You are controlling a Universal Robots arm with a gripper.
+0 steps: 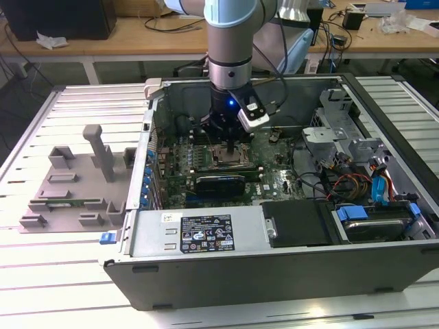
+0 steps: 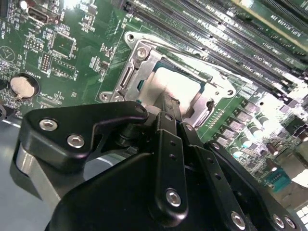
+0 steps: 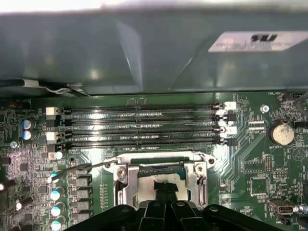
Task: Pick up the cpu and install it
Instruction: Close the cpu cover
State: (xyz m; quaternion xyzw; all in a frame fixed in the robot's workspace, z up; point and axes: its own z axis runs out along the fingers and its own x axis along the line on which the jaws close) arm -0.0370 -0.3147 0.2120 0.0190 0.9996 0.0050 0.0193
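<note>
The arm reaches down into an open computer case point(image 1: 288, 271) lying on a slatted metal bench point(image 1: 62, 288), with the hand point(image 1: 230, 147) low over the middle of the green motherboard point(image 1: 274, 179). In the second wrist view the cpu point(image 2: 182, 83) lies flat inside the socket point(image 2: 139, 52), its silver top showing within the metal frame, which is open around it. The hand point(image 2: 171, 102) comes down at the chip's near edge; whether its tips touch the metal I cannot tell. In the first wrist view the fingers point(image 3: 155, 208) are pressed together, side by side with barely a gap, their dark tips over the middle of the socket point(image 3: 120, 177), and they pinch nothing. Four long memory slots point(image 3: 139, 126) run just beside the socket, between it and the case wall. A round coin battery point(image 2: 23, 86) sits on the board well apart from the socket. On the bench, at the exterior view's left of the case, stands a grey fixture point(image 1: 72, 185).
</note>
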